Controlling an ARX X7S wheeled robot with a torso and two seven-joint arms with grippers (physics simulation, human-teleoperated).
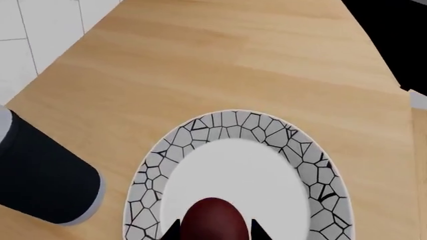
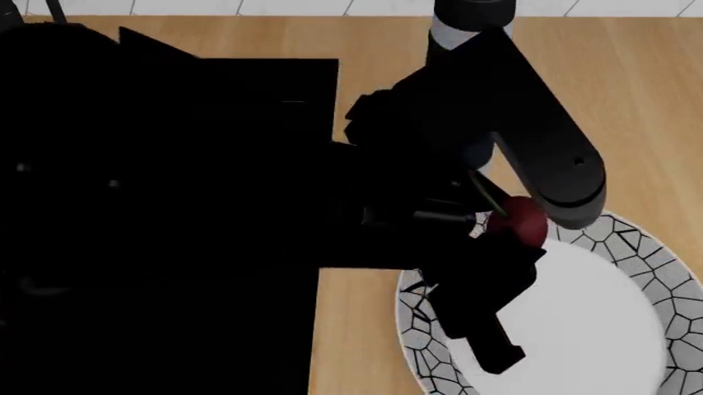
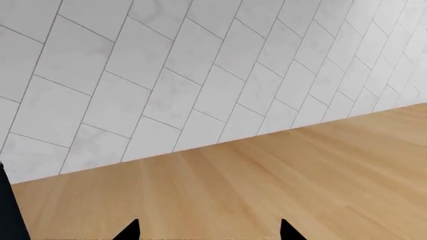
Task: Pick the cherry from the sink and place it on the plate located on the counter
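The dark red cherry point(image 1: 212, 217) sits between the two black fingertips of my left gripper point(image 1: 213, 229), which is shut on it. It hangs over the white centre of the plate point(image 1: 233, 122), whose rim bears a black mosaic pattern. In the head view the cherry point(image 2: 516, 220) is at the plate's point(image 2: 648, 251) far-left edge, under my dark arm. The black sink point(image 2: 165, 206) lies to the left. My right gripper point(image 3: 209, 231) is open and empty, over bare counter point(image 3: 267, 180), facing the tiled wall.
A tall dark cylindrical bottle point(image 1: 40, 175) stands on the counter point(image 1: 220, 55) close beside the plate; it also shows at the back in the head view point(image 2: 470, 20). The sink's black edge point(image 1: 393, 30) is to the left of the plate. A white tiled wall point(image 3: 167, 75) backs the counter.
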